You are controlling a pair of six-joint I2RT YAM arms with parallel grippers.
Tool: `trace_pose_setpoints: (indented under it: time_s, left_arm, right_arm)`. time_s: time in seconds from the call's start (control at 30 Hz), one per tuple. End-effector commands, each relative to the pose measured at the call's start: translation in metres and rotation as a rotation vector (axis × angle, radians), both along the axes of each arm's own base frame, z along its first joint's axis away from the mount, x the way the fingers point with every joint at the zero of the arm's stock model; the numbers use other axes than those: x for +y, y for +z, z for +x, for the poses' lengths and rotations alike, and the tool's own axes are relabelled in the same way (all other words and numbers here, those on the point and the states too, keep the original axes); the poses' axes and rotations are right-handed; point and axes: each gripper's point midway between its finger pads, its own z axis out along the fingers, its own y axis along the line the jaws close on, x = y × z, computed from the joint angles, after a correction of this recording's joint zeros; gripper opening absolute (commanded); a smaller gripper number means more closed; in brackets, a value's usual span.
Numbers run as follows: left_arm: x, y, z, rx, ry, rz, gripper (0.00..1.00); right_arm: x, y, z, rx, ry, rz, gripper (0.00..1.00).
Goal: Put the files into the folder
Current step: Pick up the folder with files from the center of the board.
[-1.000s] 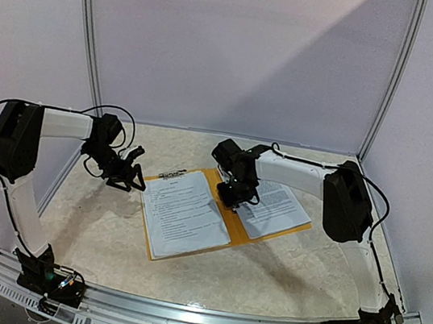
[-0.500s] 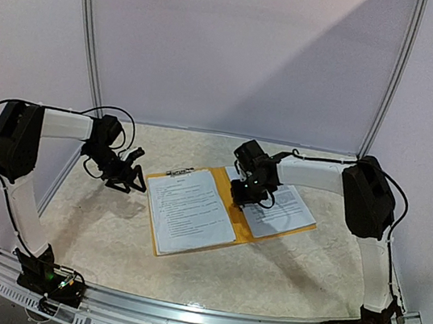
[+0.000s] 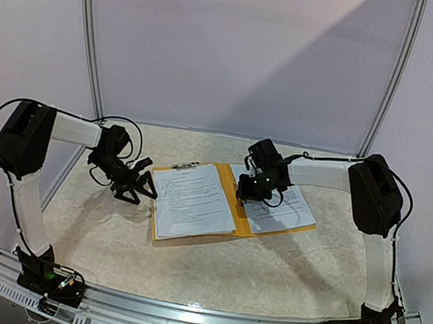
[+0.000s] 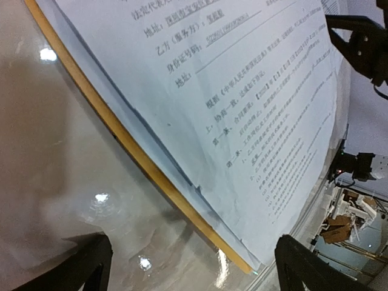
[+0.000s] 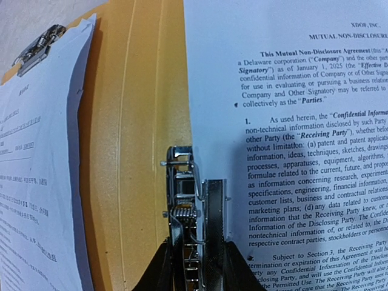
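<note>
The folder (image 3: 231,201) lies open and flat on the desk (image 3: 266,267), mid-desk between the 2 arms, with the files (image 3: 193,201) already on it: 1 stack on the left panel, 1 sheet (image 5: 303,121) on the right panel. The left hand (image 3: 146,184) sits low just beside the folder's left edge, jaws spread wide and grasping nothing. The right hand (image 5: 194,254) is over the spine area, clenched narrowly on the metal clip (image 5: 185,194) at the right sheet's inner edge. Judged handling: the paper is light, limp and slick, likely to slide or buckle if pushed; the plastic cover is thin, stiffer and glossy, best taken at a free outer edge. The clip looks sprung and will resist. Hidden: the left wrist view cuts off the stack's far corners, the sheet count is unreadable, and whether the clip pins the right sheet cannot be told.
</note>
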Motion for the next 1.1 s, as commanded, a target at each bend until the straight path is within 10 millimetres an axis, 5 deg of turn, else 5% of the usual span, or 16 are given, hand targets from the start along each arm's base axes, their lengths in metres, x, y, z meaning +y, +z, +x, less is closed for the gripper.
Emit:
trace_pose_setpoints:
  time_s: [0.0,0.47,0.73,0.87,1.07]
  left_arm:
    - [-0.008,-0.018,-0.008,0.082,0.025,-0.034,0.96]
    - [-0.057,-0.023,-0.005,0.165,0.066,-0.244,0.92]
    - [-0.074,0.032,0.018,-0.016,0.019,-0.323,0.64]
    - [-0.081,0.038,0.013,-0.036,-0.028,-0.314,0.6]
    - [-0.083,0.046,0.024,-0.063,-0.036,-0.309,0.58]
  right_arm:
    - [-0.04,-0.073,-0.041,0.253,-0.086,-0.055,0.2]
    - [-0.041,-0.076,-0.045,0.274,-0.11,-0.014,0.2]
    - [-0.029,-0.07,-0.045,0.284,-0.075,0.03,0.28]
    - [-0.017,-0.053,-0.041,0.267,-0.038,0.091,0.39]
    - [-0.003,-0.01,-0.032,0.22,0.008,0.145,0.44]
